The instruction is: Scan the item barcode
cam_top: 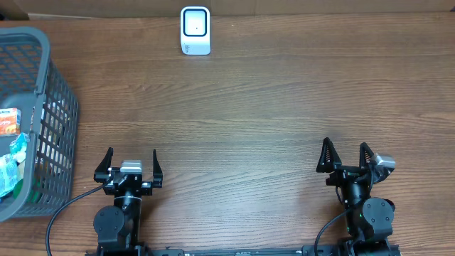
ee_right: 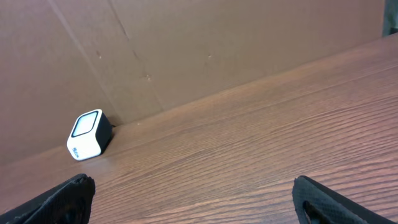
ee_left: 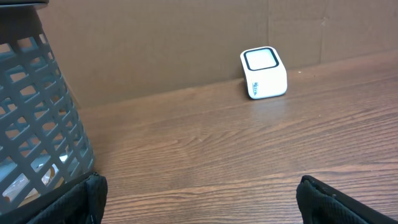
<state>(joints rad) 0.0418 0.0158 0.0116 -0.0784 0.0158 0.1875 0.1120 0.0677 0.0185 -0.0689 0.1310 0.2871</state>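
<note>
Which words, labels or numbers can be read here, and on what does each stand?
Nothing can be quoted.
White box-shaped scanner: blue marking on its front, too small to read.
Packets in the grey plastic lattice basket: coloured print, too blurred to read.

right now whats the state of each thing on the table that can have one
left gripper: open, empty, near the table's front edge
right gripper: open, empty, near the front edge
basket: upright at the left, holding goods
packaged items: lying inside the basket, none picked out
scanner: standing at the far edge by the cardboard wall, nothing in front of it
</note>
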